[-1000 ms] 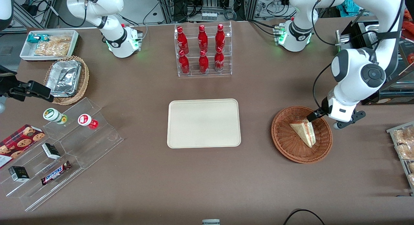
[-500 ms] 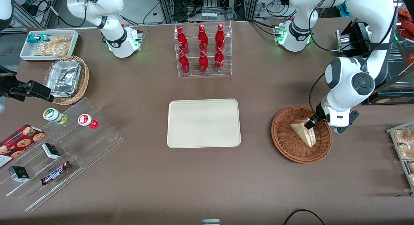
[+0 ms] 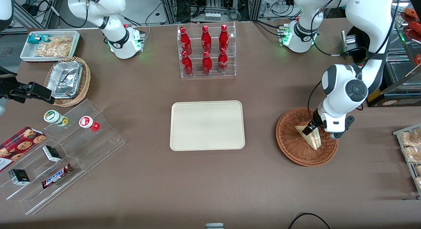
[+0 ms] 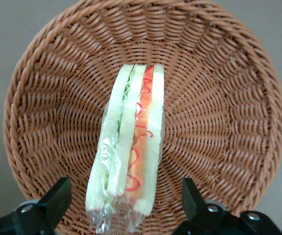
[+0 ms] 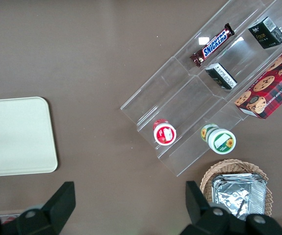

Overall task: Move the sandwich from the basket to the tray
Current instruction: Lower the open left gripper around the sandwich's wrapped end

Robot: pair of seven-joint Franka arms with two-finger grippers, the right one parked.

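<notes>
Your desk (image 3: 138, 189) is a matte brown sheet, with cable-strewn racks at its edge farthest from the front camera. The smooth cream tray (image 3: 207, 125), rounded at the corners, lies bare mid-desk. Toward the working arm's end sits the round, tightly woven reddish basket (image 4: 229, 73), holding the film-wrapped sandwich (image 4: 131, 147) (cut edge up). Your gripper (image 4: 126, 208) hangs low over it, fingers spread to either side.

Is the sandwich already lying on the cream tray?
No, the sandwich lies in the basket, between the open gripper's fingers, and the tray holds nothing.
</notes>
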